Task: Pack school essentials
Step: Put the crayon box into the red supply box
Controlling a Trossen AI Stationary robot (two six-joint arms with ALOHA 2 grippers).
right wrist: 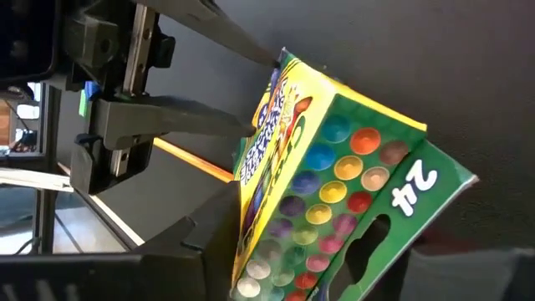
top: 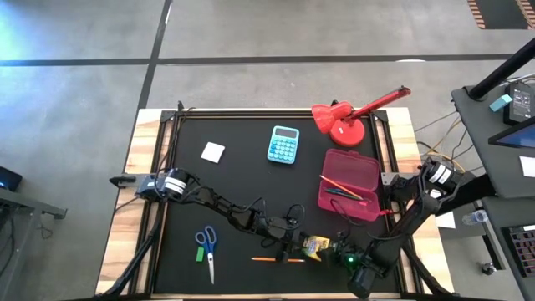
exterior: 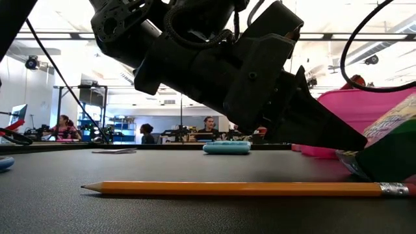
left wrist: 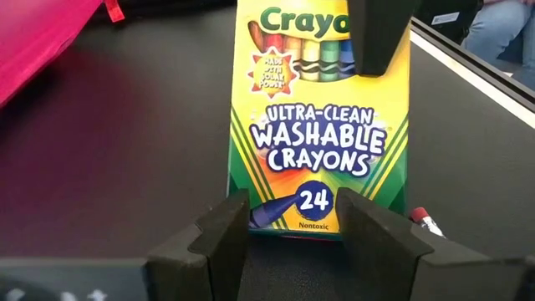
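**Crayon box caught between two arms at the near edge**

The Crayola crayon box sits at about 6 o'clock on the black tabletop, tipped up off the surface, not lying flat. The left gripper faces its printed front, jaws spread to either side of the box's lower end; whether the pads actually touch the cardboard cannot be told. The right gripper comes in from 5 o'clock, and its wrist view shows the box's green end panel filling the space between its jaws, so it appears to be clasping the box (contact itself is hidden).

The box is light, thin cardboard, stiff along its length but easy to crush across the broad faces. The narrow side edges look the best place to take it, with modest squeeze; a glossy print may slip if pinched only at a corner.

The open pink pencil case lies at 3 o'clock, already holding a pencil and a pen, and is the likely destination. An orange pencil lies just in front of the box. The blue-handled scissors and green block rest at 7 o'clock, the white square at 11 o'clock. The calculator and red lamp stand toward 12 and 1 o'clock.
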